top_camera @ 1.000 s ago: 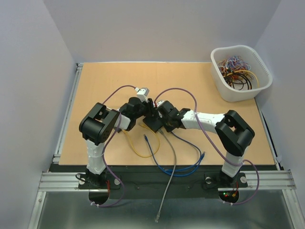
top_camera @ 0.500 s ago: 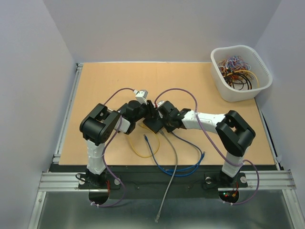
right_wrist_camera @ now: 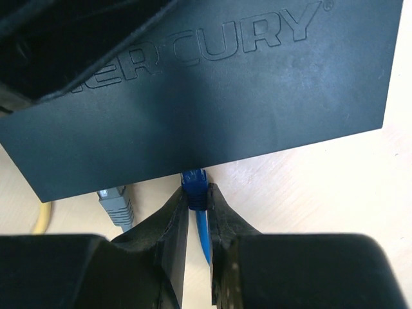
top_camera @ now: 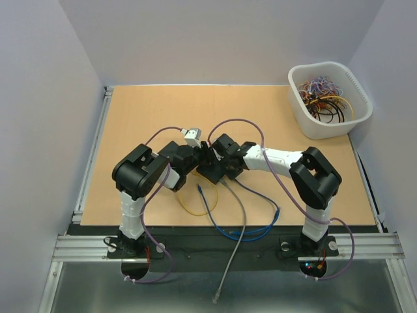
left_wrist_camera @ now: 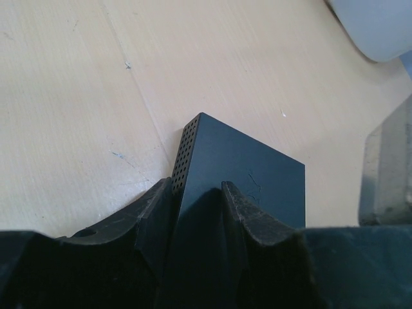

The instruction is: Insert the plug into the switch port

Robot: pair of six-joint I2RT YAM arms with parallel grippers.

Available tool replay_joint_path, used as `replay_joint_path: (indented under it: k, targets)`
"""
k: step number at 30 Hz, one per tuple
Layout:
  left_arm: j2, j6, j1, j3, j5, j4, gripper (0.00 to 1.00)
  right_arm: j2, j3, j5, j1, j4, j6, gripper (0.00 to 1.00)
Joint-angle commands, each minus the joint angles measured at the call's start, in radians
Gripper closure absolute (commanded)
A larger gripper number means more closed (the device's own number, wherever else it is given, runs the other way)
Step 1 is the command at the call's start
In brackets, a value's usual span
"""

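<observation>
Right wrist view: right gripper point(right_wrist_camera: 197, 205) nearly closed, pinching blue plug point(right_wrist_camera: 194, 180). Plug tip at switch point(right_wrist_camera: 212, 90) edge, depth unclear; grey plug point(right_wrist_camera: 116, 205) beside. Left wrist view: left gripper point(left_wrist_camera: 199, 205) clamping switch both sides. Top view: plug hidden under arms, table point(top_camera: 143, 111) centre.

The top camera looks steeply down from above and behind the arm bases, far enough to take in the whole desk point(top_camera: 143, 111). Each wrist camera peers close along its own fingers, over the left claw point(left_wrist_camera: 196, 190) and right claw point(right_wrist_camera: 196, 193). All three share the black network switch point(top_camera: 210, 171).
</observation>
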Motion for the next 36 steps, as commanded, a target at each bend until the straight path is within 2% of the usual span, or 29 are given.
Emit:
replay_joint_path:
  k: [1,4,11,21,26,31,36]
  targets:
    - [0.061,-0.149,-0.204,-0.07,0.36,-0.13,0.55,0.07,0.137,-0.015,-0.012,0.451,-0.023,1.0]
    - [0.076,-0.155,-0.223,-0.061,0.355,-0.127,0.55,0.079,0.16,-0.046,-0.012,0.478,-0.043,1.0]
    - [0.096,-0.155,-0.252,-0.039,0.339,-0.136,0.55,0.001,0.031,-0.138,-0.01,0.776,-0.098,1.0]
    - [0.107,-0.143,-0.261,-0.008,0.337,-0.164,0.56,0.027,0.004,-0.186,-0.01,0.839,-0.106,1.0]
    - [0.104,-0.097,-0.259,0.059,0.335,-0.253,0.55,0.024,-0.067,-0.106,-0.009,0.854,-0.077,1.0]
    - [0.147,-0.063,-0.255,0.211,0.361,-0.368,0.55,0.031,-0.118,0.033,-0.012,0.864,0.0,1.0]
    - [0.203,-0.016,-0.243,0.381,0.38,-0.474,0.54,0.084,-0.081,0.147,-0.022,0.828,0.066,1.0]
